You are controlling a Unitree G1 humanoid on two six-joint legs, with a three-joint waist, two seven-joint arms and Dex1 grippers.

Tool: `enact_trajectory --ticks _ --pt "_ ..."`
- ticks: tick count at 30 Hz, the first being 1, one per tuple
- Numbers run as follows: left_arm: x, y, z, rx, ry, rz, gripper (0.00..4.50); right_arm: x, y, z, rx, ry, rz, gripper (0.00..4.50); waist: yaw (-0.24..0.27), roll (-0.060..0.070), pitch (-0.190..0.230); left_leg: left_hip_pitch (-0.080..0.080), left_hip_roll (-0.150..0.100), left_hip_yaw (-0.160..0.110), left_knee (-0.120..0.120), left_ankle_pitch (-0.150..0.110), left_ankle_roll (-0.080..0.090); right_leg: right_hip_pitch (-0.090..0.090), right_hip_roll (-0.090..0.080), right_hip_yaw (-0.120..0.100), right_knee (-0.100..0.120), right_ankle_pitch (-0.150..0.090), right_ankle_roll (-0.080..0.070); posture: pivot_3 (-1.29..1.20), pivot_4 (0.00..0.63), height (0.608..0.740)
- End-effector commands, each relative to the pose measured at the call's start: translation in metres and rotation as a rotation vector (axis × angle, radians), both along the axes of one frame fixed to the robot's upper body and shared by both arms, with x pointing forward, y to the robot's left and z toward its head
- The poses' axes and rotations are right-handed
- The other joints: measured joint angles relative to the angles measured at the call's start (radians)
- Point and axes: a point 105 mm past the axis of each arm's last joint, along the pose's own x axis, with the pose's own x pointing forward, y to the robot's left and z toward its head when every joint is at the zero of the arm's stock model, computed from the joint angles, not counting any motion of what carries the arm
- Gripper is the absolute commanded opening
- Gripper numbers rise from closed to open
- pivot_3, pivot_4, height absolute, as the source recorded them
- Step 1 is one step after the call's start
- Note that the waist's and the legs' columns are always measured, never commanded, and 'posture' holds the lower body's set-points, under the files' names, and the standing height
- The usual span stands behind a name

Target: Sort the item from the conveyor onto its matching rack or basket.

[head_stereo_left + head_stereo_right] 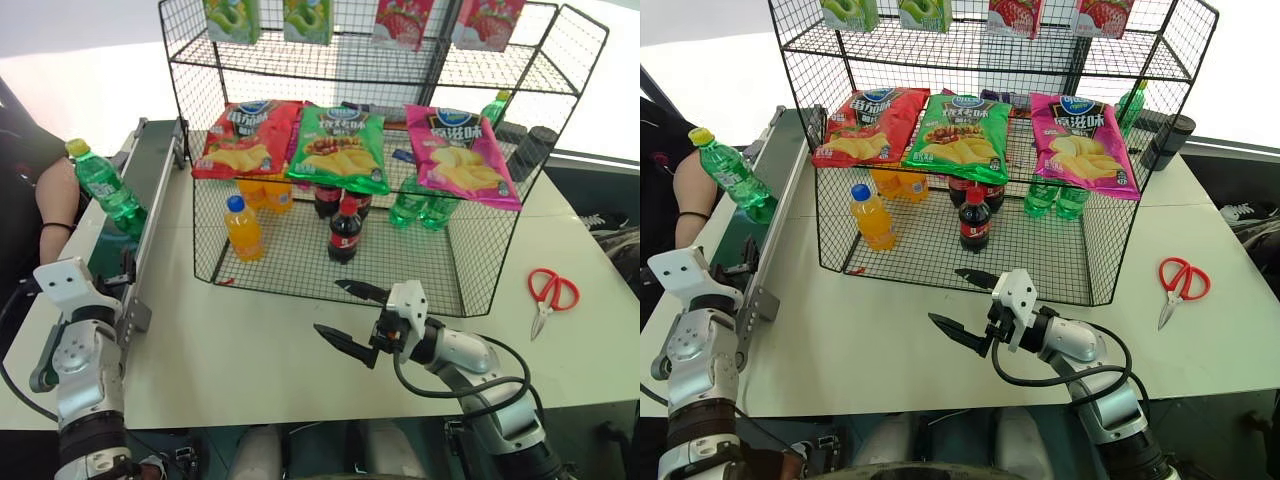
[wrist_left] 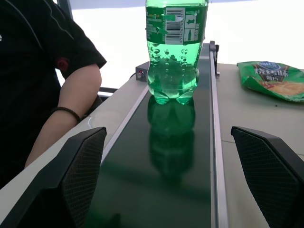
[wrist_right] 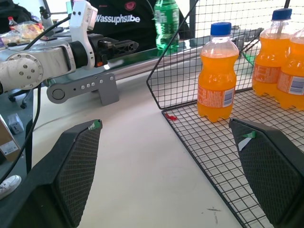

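Head views: green bottle upright on the conveyor, yellow cap up, at the belt's stretch beside the rack's left wall. Left tool at the conveyor's near end, in line with the belt, well short of the bottle. Rack on the counter, just beside the conveyor. Inside the rack, on its bottom tier: orange bottle toward the front left, cola bottle mid-floor, more green bottles behind to the right. Chip bags propped across the rack's middle tier. Right tool hovering over the counter just before the rack's front edge, fingers spread wide, nothing between them, well apart from the green bottle. Red scissors on the counter, to the right of the rack.

Left wrist view: bottle standing on the belt straight ahead, framed between the two black fingers, which stand wide apart and clear of it. A person's forearm beside the conveyor's far side from the rack.

Right wrist view: fingers far apart, empty, aimed at the rack's front left corner; orange bottle just inside that corner; green bottle seen beyond the rack's mesh, on the conveyor.
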Motion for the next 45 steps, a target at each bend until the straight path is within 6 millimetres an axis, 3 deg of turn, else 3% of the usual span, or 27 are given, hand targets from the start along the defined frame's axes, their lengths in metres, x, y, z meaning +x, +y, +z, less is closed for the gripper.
enact_trajectory --ticks 1,20,23,25,31,37,39,41,45 --pt "0.0 0.004 0.016 0.033 -0.053 0.016 4.5 -0.002 0.004 0.015 0.035 -0.042 0.013 4.45 0.0 0.0 0.0 0.0 0.0 0.0 0.0 0.0 0.0 0.0 0.0 0.0 0.0 0.0 0.0 0.0 0.15 0.74" --pt "-0.004 0.014 0.013 0.0 -0.057 0.085 4.5 0.0 0.007 0.023 0.036 -0.046 0.03 4.45 0.0 0.0 0.0 0.0 0.0 0.0 0.0 0.0 0.0 0.0 0.0 0.0 0.0 0.0 0.0 0.0 0.15 0.74" --pt "-0.003 0.012 0.015 -0.002 -0.067 0.075 3.72 0.0 0.007 0.024 0.037 -0.046 0.031 4.5 0.002 0.0 0.0 0.0 0.0 0.0 0.0 0.0 0.0 0.0 -0.001 0.0 0.0 0.0 0.0 0.0 0.15 0.74" --pt "-0.003 0.012 0.015 0.0 -0.065 0.077 2.85 0.0 0.008 0.025 0.038 -0.045 0.031 4.5 0.003 0.0 0.0 0.0 -0.001 0.0 0.0 0.0 0.0 0.0 -0.001 -0.001 0.0 0.0 -0.001 0.0 0.15 0.74" --pt "-0.003 0.009 0.032 0.051 -0.116 0.036 2.75 0.001 0.007 0.025 0.04 -0.043 0.03 4.5 0.002 0.0 0.0 -0.001 -0.002 0.0 0.0 0.0 0.0 0.0 -0.003 -0.001 0.0 -0.001 -0.001 0.0 0.15 0.74" --pt "0.003 -0.021 0.087 0.146 -0.262 -0.207 2.75 0.015 -0.007 0.032 0.039 -0.07 -0.033 4.5 -0.001 -0.007 0.0 -0.01 -0.002 -0.001 0.001 0.001 -0.001 -0.007 -0.003 -0.002 0.0 0.0 -0.001 0.0 0.15 0.74" --pt "0.002 -0.04 0.102 0.164 -0.298 -0.323 2.75 0.017 -0.01 0.034 0.038 -0.071 -0.037 4.5 -0.001 -0.007 0.0 -0.013 -0.003 -0.001 0.001 0.001 -0.002 -0.01 -0.004 -0.002 0.0 0.001 0.001 0.0 0.15 0.74" --pt "-0.001 -0.064 0.109 0.173 -0.309 -0.457 2.75 0.017 -0.012 0.036 0.028 -0.076 -0.034 4.5 0.0 -0.007 0.0 -0.013 -0.004 -0.001 0.001 0.001 -0.002 -0.01 -0.005 -0.002 -0.001 0.001 0.001 0.0 0.15 0.74" --pt "-0.013 -0.11 0.103 0.118 -0.278 -0.724 2.75 0.015 -0.013 0.041 0.014 -0.094 -0.021 4.5 -0.002 -0.005 0.001 -0.013 -0.005 -0.001 0.0 0.001 -0.001 -0.01 -0.006 -0.002 -0.002 0.001 0.001 0.0 0.15 0.74"
